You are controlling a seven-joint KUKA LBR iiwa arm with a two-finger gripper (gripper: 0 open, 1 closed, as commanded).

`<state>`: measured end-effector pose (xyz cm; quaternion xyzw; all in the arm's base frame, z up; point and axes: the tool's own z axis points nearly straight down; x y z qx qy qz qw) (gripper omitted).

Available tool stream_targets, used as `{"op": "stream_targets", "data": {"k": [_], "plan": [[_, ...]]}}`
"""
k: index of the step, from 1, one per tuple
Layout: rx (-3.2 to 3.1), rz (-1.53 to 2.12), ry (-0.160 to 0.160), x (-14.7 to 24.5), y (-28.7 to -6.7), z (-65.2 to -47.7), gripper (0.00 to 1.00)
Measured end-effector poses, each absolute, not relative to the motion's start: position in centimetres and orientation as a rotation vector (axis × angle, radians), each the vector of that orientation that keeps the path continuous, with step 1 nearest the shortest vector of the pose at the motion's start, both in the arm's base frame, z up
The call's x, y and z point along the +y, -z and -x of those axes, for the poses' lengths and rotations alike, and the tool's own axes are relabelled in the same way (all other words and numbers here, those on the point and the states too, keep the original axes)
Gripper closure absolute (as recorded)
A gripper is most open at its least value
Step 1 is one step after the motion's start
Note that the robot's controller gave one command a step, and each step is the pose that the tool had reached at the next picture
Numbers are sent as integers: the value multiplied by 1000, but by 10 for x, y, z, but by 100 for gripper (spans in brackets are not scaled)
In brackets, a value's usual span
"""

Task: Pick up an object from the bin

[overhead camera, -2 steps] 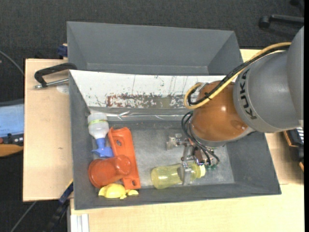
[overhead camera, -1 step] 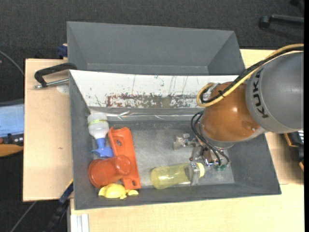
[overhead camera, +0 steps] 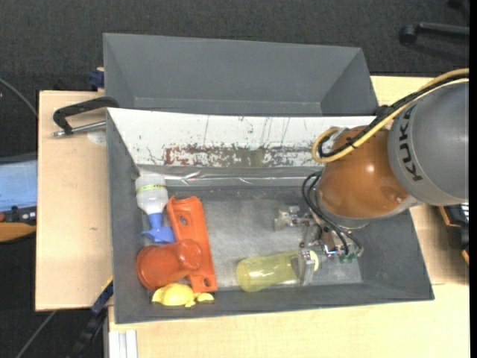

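Arm low in the lower right of a grey bin, end effector at a pale yellow bottle.

The arm (overhead camera: 438, 149) enters from the right of the frame, its orange cover (overhead camera: 361, 182) hanging over the bin's (overhead camera: 242, 226) right half. Below the cover, the end effector (overhead camera: 308, 255) sits just at the right end of a translucent yellow bottle (overhead camera: 267, 271) lying on its side near the bin's lower wall. At the lower left of the bin, well apart from the end effector, lies a small heap: a flat orange plastic piece (overhead camera: 188, 222), a red-orange cup (overhead camera: 165, 264) against it, a small yellow toy (overhead camera: 179, 297) below them, and a white and green piece on a blue base (overhead camera: 153, 203) above.
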<state>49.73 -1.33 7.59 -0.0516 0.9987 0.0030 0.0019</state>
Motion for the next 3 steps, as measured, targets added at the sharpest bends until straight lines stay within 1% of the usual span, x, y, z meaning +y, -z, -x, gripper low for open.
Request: {"op": "stream_targets", "data": {"k": [1, 2, 3], "plan": [[3084, 546, -1, 14, -75, -508, 0], [3053, 689, -15, -14, -74, -509, 0], [3044, 711, 2, -53, -86, -510, 0]]}}
